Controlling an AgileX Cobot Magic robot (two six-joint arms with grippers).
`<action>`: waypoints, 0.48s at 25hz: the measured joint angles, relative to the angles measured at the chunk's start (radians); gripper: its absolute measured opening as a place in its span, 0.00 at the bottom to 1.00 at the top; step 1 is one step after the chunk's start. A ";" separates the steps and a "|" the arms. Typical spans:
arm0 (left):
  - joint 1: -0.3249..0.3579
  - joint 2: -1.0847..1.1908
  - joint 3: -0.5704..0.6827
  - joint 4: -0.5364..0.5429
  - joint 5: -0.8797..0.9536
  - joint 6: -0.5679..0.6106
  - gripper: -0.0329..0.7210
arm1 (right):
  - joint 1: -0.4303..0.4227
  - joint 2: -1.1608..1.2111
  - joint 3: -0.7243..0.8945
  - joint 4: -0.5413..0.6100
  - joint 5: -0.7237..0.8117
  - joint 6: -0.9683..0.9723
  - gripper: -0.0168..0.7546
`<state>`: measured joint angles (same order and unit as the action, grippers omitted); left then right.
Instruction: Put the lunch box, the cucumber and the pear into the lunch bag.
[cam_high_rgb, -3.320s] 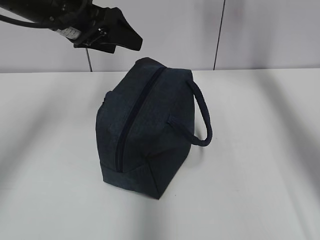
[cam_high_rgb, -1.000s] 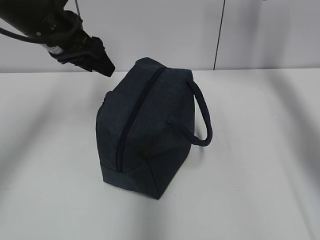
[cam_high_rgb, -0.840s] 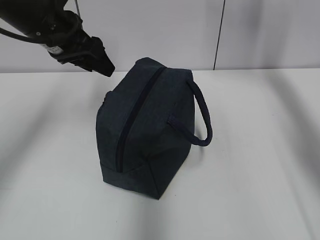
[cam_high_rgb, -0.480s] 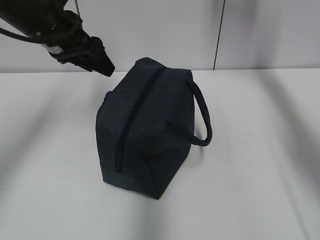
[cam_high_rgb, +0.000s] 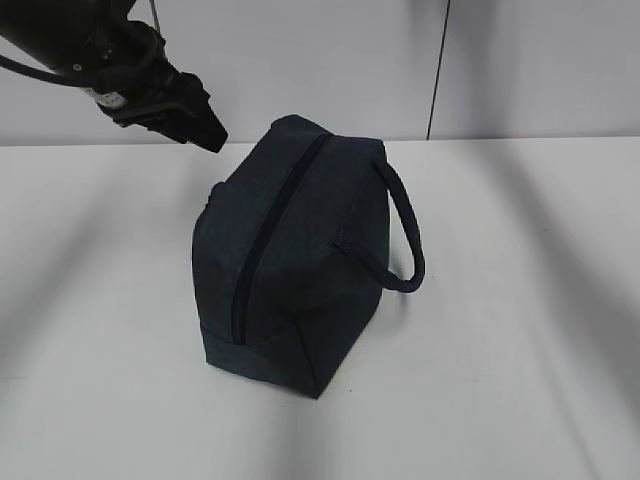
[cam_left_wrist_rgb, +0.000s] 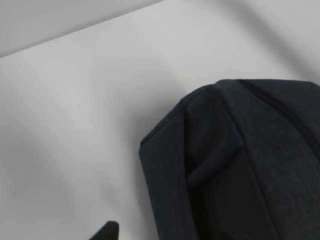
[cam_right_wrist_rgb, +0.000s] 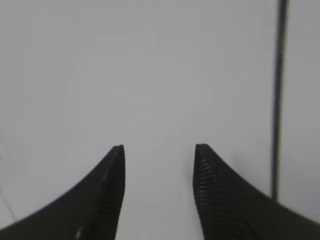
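Zipper (cam_high_rgb: 268, 232) is seen shut along the top of the lunch bag (cam_high_rgb: 300, 260), so opening it is judged the step in hand; nothing can be packed until that's done. Bag sits upright near the middle of the tabletop (cam_high_rgb: 520, 330), loop handle (cam_high_rgb: 405, 235) hanging off its right side. Lunch box, cucumber and pear aren't seen in any view.

Left gripper (cam_high_rgb: 205, 135) is held up behind and left of the bag's far end, apart from the fabric; its fingers are partly open, though only one dark tip (cam_left_wrist_rgb: 106, 231) is caught at the bottom of the left wrist view. Right gripper (cam_right_wrist_rgb: 159, 150) is held with fingers (cam_right_wrist_rgb: 107, 185) apart, nothing btwn them, facing a blank wall; it's out of the exterior view.

For a clean pull, the ring pull must be located first; it isn't made out here. Bag should prob. be steadied by one arm while the other draws the zip, since soft fabric is likely to slide or tip.

Room is ample: bare tabletop is seen left, right and in front of the bag. Back edge of the tabletop lies close behind the bag's far end, w/ the wall beyond, so approach from there is tighter.
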<state>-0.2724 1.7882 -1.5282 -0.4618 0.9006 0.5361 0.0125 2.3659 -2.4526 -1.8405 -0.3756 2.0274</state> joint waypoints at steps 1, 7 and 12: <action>0.000 0.000 0.000 0.000 0.000 0.000 0.50 | 0.004 0.000 0.000 0.000 0.063 0.000 0.48; 0.000 0.000 0.000 0.000 0.000 0.000 0.48 | 0.042 0.000 0.000 0.006 0.437 0.000 0.48; 0.000 0.000 0.000 0.000 0.000 0.000 0.47 | 0.046 0.000 0.010 0.021 0.637 0.001 0.48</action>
<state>-0.2724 1.7882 -1.5282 -0.4618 0.9006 0.5361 0.0584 2.3659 -2.4424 -1.8197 0.2615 2.0283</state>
